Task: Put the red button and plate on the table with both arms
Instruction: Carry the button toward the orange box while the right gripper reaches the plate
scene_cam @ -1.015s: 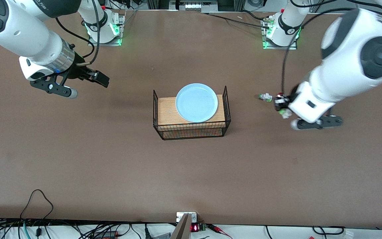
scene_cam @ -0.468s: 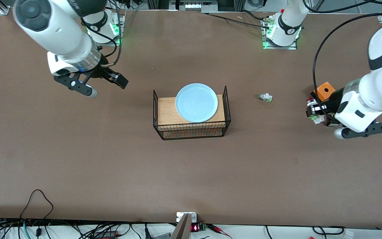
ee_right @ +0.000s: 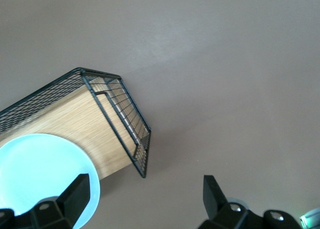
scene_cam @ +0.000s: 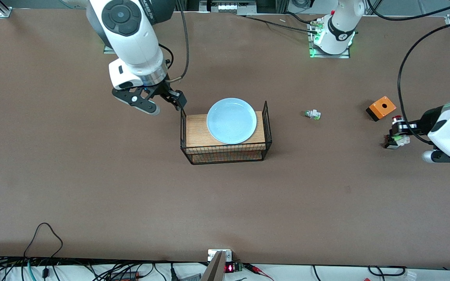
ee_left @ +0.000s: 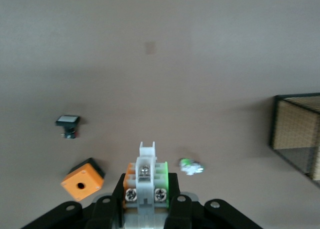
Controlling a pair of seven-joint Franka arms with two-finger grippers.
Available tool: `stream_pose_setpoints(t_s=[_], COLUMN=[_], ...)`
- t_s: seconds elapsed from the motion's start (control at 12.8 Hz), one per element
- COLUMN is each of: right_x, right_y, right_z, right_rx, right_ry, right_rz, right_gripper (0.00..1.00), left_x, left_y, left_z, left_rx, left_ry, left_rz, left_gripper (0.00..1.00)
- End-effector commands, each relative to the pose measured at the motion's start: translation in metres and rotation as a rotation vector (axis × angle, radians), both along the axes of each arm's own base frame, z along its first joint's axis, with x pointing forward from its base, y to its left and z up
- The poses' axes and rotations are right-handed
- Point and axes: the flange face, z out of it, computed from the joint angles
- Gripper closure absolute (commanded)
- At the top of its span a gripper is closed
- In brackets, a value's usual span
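Note:
The red button [scene_cam: 396, 118] is clamped in my shut left gripper [scene_cam: 395, 132], held over the table [scene_cam: 92, 187] close to an orange box, at the left arm's end. In the left wrist view the button's whitish body [ee_left: 146, 170], with orange and green sides, sits between the black fingers of the left gripper [ee_left: 146, 190]. The pale blue plate [scene_cam: 231, 120] lies on a wood-topped wire rack [scene_cam: 225, 153]. My right gripper [scene_cam: 166, 104] hangs open just off the rack's end toward the right arm. In the right wrist view the plate [ee_right: 35, 174] shows beside one finger of the right gripper [ee_right: 145, 194].
A green-capped switch [scene_cam: 313, 114] lies on the table between the rack and the orange box [scene_cam: 381, 107]. The left wrist view also shows the orange box [ee_left: 82, 179], a black switch with a white face [ee_left: 67, 121], the green-capped switch [ee_left: 191, 166] and the rack's corner [ee_left: 300, 134].
The left gripper carried the red button away from the green-capped switch toward the left arm's end, past the orange box. The right gripper swung in to the rack's end, still open.

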Motion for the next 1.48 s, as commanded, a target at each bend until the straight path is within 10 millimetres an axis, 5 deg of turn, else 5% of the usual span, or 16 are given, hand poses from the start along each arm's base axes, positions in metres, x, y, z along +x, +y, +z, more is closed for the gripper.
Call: stream_pose_setpoints(t_s=[0.0, 0.23, 0.7, 1.01, 1.41], right_x=[0.002, 0.006, 0.004, -0.017, -0.036], right_y=[0.015, 0.022, 0.057, 0.084, 0.114], right_z=[-0.004, -0.02, -0.054, -0.063, -0.101], right_rx=[-0.011, -0.019, -0.024, -0.049, -0.16], right_ry=[-0.006, 0.006, -0.006, -0.008, -0.059], right_rz=[0.008, 0.012, 0.053, 0.079, -0.01], right_gripper=[0.0, 0.0, 0.0, 0.0, 0.0], left_x=[-0.015, -0.04, -0.066, -0.087, -0.11], left_y=[0.004, 0.002, 0.026, 0.032, 0.029], left_z=[-0.036, -0.101, -0.199, -0.277, -0.316], left_rx=[0.024, 0.047, 0.018, -0.016, -0.023], left_ry=[0.051, 0.045, 0.081, 0.083, 0.014], left_rz=[-0.032, -0.041, -0.056, -0.078, -0.082], left_gripper=[1.0, 1.0, 1.0, 1.0, 1.0])
